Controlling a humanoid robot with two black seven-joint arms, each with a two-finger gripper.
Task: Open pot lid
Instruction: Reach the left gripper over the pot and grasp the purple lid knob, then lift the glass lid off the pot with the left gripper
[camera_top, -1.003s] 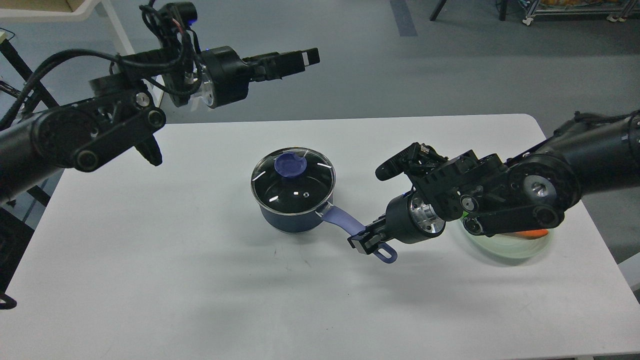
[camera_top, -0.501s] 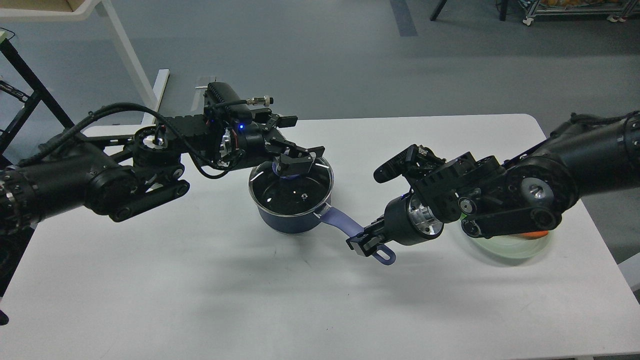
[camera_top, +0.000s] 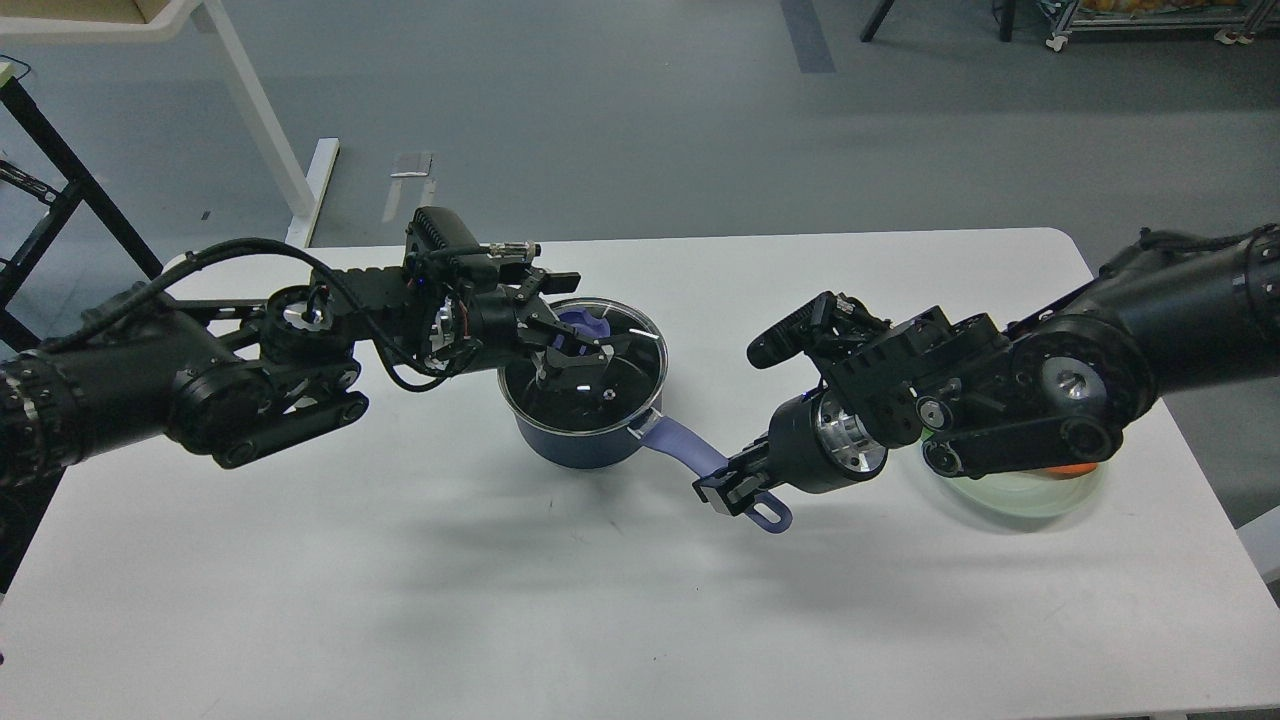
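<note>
Lighting: even, cool, overhead; moderately bright. Shadows: soft, diffuse patches on the white bench (camera_top: 400, 600) beneath both arms. Glare: small white glints on the glass lid (camera_top: 610, 375). Focus: sharp throughout; slight softness at the far corners. No motion blur.

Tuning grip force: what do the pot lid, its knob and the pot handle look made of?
Lid: likely clear glass with a metal rim; glossy, shows glints. Knob: matte blue-purple, probably silicone or plastic. Handle: same matte blue-purple, with a hang loop.
</note>
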